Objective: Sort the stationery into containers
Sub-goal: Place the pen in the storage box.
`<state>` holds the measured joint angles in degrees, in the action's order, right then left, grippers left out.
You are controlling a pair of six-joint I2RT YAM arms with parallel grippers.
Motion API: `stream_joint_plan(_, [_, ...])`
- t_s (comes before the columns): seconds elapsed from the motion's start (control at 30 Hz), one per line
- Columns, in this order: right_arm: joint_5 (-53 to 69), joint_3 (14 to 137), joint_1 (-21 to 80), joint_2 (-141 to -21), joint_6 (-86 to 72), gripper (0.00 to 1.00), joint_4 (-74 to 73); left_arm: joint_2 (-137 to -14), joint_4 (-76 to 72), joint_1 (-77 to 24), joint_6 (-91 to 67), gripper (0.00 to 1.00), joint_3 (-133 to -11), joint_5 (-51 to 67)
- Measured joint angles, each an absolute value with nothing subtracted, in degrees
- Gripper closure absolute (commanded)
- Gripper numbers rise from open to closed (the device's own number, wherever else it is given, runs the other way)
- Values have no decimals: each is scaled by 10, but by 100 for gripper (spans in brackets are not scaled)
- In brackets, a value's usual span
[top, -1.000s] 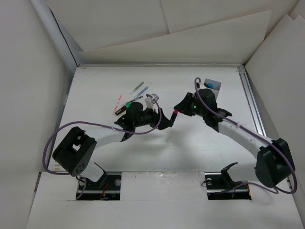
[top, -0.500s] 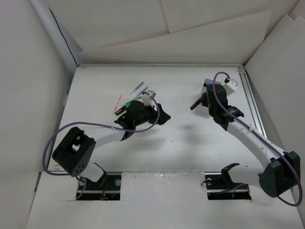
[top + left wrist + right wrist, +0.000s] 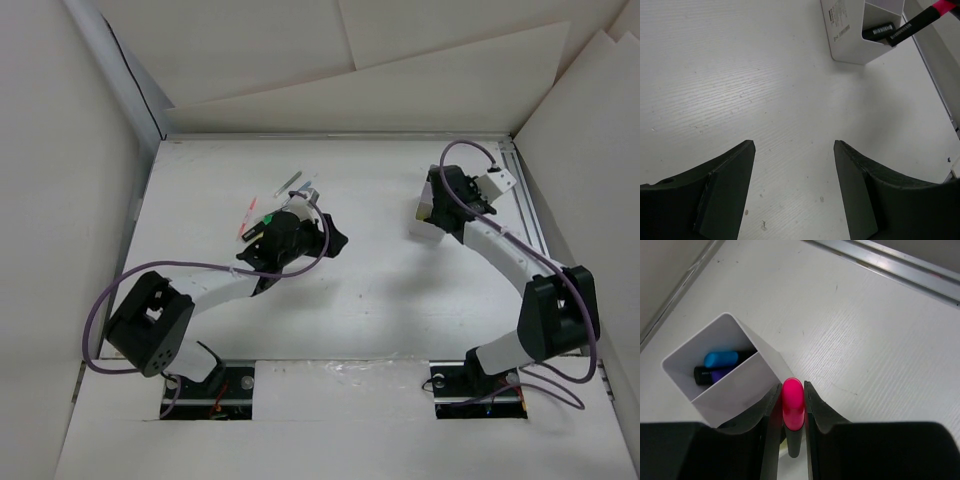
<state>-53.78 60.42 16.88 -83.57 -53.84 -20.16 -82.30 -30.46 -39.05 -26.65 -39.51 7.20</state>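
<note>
One pink highlighter [image 3: 793,412], likely light, stiff and slick, sits pinched near its cap in the right gripper [image 3: 791,390], bottom centre; left gripper [image 3: 794,150] gapes empty.

Left end effector [image 3: 793,144] spread; right end effector [image 3: 792,387] pinching highlighter [image 3: 793,407].

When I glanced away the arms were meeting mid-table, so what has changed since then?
The right gripper, shut on the pink highlighter, swung from mid-table to the far right, reaching the box. The left gripper parted from the highlighter and drew back left beside the loose stationery, open and empty. That pile stayed put.
</note>
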Motion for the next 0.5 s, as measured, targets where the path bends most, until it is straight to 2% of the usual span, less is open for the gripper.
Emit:
stream_joint_plan(0.3, [-550, 643, 163, -884, -544, 91, -201, -816, -305, -389, -266, 39, -395, 76])
stream_joint_plan(0.4, [-552, 646, 163, -892, -547, 80, -201, -816, -306, -385, -266, 39, -395, 82])
stream_joint_plan(0.43, [-553, 647, 166, -895, -549, 70, -201, -817, -306, -385, -266, 39, -395, 84])
stream_joint_plan(0.5, [-553, 648, 169, -900, -554, 61, -201, -818, -306, -384, -266, 39, -395, 85])
